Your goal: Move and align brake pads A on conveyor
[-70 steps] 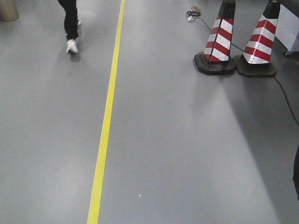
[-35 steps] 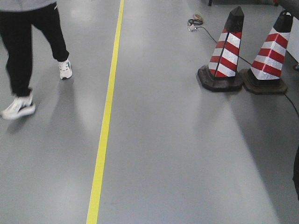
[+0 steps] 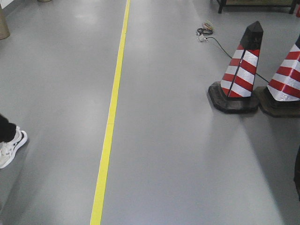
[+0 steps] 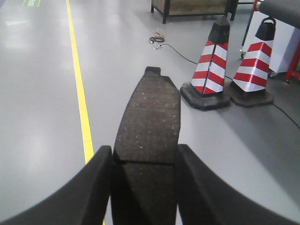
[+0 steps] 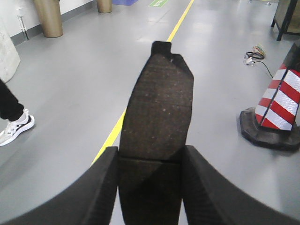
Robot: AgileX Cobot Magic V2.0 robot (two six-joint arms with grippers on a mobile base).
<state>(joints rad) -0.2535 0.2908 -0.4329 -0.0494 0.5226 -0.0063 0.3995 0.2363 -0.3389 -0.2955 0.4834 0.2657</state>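
In the left wrist view, a dark-grey brake pad A (image 4: 151, 122) with a thin groove across it sticks out forward, clamped between the two black fingers (image 4: 96, 183) of my left gripper (image 4: 145, 161). The right wrist view shows another brake pad A (image 5: 159, 112) held the same way by my right gripper (image 5: 151, 161), both fingers pressed against its sides. Both pads hang above grey floor. The conveyor is out of view. Neither gripper appears in the front view.
Grey floor with a yellow line (image 3: 112, 112). Two red-and-white striped cones (image 3: 240, 70) (image 3: 287, 79) stand at the right, with a black cable (image 3: 220, 44) beside them. A person's white shoe (image 3: 9, 147) is at the left edge. A brown bin (image 5: 48, 18) stands far left.
The front view has advanced and shifted: the cones moved right and lower in frame. The walking person passed from the upper left to the left edge, only a shoe showing now.
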